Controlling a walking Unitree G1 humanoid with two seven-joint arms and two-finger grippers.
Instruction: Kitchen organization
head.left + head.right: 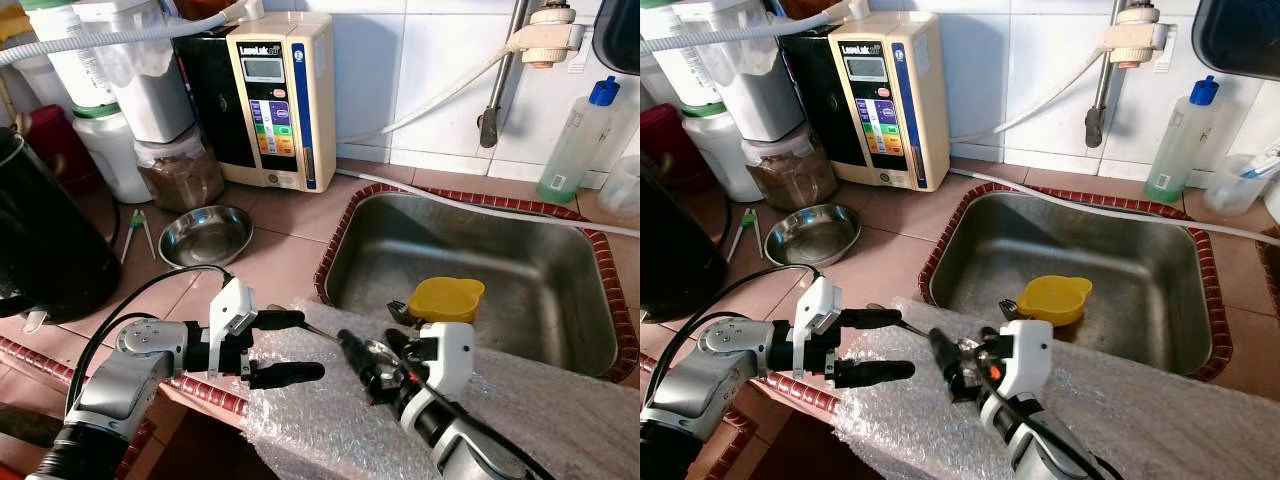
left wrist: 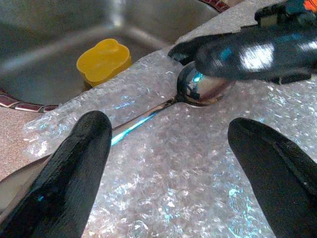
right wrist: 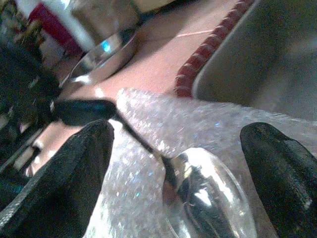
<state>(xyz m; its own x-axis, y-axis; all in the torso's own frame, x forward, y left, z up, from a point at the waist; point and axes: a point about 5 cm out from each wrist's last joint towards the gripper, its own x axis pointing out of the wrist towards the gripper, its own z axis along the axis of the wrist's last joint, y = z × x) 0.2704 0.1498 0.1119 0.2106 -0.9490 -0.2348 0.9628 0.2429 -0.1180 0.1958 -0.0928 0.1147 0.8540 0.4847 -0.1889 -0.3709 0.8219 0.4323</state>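
both grippers spread, pinching nothing | spoon point(image 2: 198, 89) on bubble wrap point(image 2: 173, 188) between right gripper point(image 3: 183, 163) fingers | we'd risk it slipping on closing

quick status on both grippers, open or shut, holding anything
Left gripper: open, holding nothing, one finger over the spoon handle on the bubble wrap.
Right gripper: open, empty, at the spoon's bowl.

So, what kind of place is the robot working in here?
Most likely a home kitchen counter. A steel sink is set into the tiled worktop, a tap hangs on the white tiled wall above it, and a water purifier machine stands beside storage jars.
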